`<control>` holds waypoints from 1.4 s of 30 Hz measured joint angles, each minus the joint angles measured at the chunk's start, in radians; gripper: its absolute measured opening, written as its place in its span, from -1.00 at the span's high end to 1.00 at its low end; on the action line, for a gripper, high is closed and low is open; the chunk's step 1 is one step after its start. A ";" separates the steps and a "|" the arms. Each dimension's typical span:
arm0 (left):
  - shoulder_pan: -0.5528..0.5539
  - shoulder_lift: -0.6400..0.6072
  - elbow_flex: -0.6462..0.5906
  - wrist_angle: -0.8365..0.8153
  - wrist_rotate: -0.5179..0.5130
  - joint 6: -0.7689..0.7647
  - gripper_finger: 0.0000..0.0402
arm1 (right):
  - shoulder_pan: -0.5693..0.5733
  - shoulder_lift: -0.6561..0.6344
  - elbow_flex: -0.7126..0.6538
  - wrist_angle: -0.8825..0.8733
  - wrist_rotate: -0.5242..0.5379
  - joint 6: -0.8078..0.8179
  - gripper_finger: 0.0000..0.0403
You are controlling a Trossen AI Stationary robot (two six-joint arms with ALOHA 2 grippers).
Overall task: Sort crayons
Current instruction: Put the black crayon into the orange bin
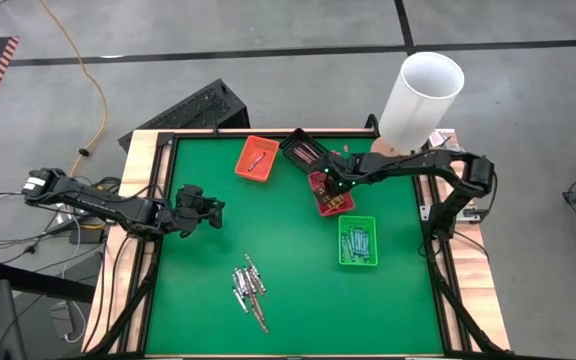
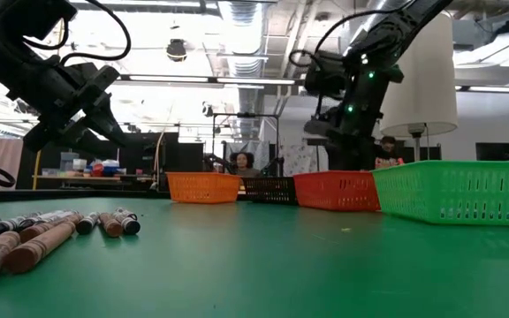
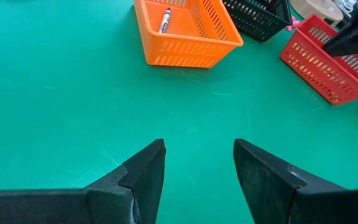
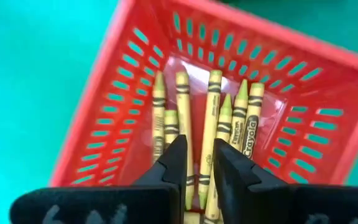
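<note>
We see a green worktop (image 1: 298, 300), an orange tray (image 1: 257, 158) at upper centre, a red tray (image 4: 135, 81) of yellow-green crayons (image 4: 213, 124), a green tray (image 1: 357, 241) and a black tray (image 1: 301, 152).

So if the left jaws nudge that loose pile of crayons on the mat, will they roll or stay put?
Probably roll: the crayons are thin round sticks lying loose on the smooth green mat. They look stiff and light, so a nudge would likely scatter them. Paper wrappers may give some grip.

The right gripper (image 4: 199, 167) hides parts of the yellow crayons (image 4: 214, 118) beneath it. In the low view, the nearest crayons (image 2: 11, 252) run off the picture's edge, and the black basket (image 2: 268, 188) is half hidden behind the others.
</note>
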 joint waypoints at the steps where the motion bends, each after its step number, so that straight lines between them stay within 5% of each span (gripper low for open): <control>1: 0.000 0.000 0.000 0.000 0.000 0.000 0.10 | 0.000 -0.017 0.000 0.000 0.000 0.000 0.62; 11: 0.000 0.000 0.000 0.000 0.048 0.020 0.10 | 0.033 -0.267 0.000 0.023 -0.001 -0.020 0.62; 18: 0.000 0.000 0.000 0.001 0.053 0.029 0.10 | 0.229 -0.334 0.002 0.201 -0.001 -0.095 0.62; 29: 0.000 0.000 0.000 0.001 0.019 -0.001 0.10 | 0.487 -0.091 0.058 0.391 0.169 -0.041 0.62; 42: 0.000 0.000 0.000 0.001 0.019 -0.003 0.10 | 0.586 0.343 0.498 0.186 0.198 -0.021 0.62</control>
